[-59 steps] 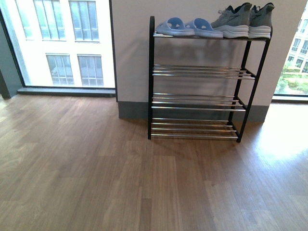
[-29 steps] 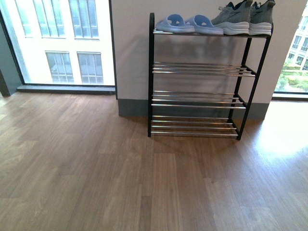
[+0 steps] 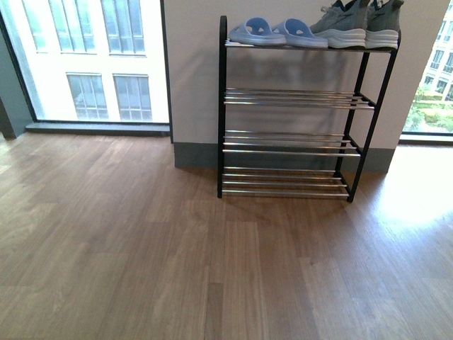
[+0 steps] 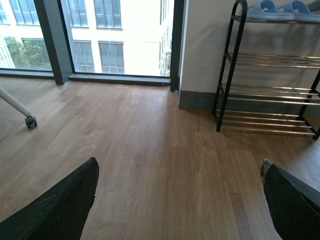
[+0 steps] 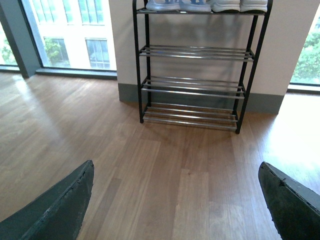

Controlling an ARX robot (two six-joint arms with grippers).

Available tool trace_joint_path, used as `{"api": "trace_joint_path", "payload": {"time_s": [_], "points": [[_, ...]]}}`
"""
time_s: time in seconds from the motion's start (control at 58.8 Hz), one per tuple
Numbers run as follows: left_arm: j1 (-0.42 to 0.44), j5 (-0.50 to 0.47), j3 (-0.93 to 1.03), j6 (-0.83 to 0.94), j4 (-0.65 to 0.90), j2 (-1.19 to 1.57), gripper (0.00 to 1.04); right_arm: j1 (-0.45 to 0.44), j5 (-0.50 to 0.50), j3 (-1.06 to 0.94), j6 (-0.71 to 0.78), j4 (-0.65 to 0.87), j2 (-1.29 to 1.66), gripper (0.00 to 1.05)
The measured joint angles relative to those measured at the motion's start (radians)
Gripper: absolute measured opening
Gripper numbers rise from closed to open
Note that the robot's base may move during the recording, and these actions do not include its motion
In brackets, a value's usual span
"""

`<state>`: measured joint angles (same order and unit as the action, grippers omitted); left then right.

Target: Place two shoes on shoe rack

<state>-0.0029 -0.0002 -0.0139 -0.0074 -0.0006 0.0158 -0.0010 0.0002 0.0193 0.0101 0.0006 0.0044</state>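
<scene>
Nearest the wrist cameras, the left gripper (image 4: pixel 177 200) has its jaws spread wide, two dark, rough-textured pads at the picture's lower corners with only floor between them, holding nothing. The right gripper (image 5: pixel 177 200) is the same: jaws set far apart, matte black and grainy, empty.

Beyond them lies the wooden floor (image 3: pixel 141 255), long brown planks with a soft grain and a pale sheen where daylight falls. In the left wrist view a white slanted leg ending in a small dark caster (image 4: pixel 31 121) stands on it near the window.

Further off, against a plain light wall with a grey skirting, stands the shoe rack (image 3: pixel 221 106): slim black uprights with rounded tops and four tiers of thin, shiny chrome bars. The three lower tiers carry nothing.

On the top tier, toward the rack's right end, the two shoes (image 3: pixel 357 25) sit side by side, grey knit with thick white soles and dark collars, partly cut by the frame's edge. Just beside them, to the left, lies a pair of smooth light-blue slippers (image 3: pixel 279 32).

Tall windows (image 3: pixel 92 60) flank the wall.
</scene>
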Motion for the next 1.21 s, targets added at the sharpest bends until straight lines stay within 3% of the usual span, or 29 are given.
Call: {"api": "trace_joint_path", "payload": {"time_s": [1.207], "points": [[0.000,0.000,0.000,0.000,0.000,0.000,0.95,0.000,0.000,0.000,0.000,-0.001,0.000,0.95]]}}
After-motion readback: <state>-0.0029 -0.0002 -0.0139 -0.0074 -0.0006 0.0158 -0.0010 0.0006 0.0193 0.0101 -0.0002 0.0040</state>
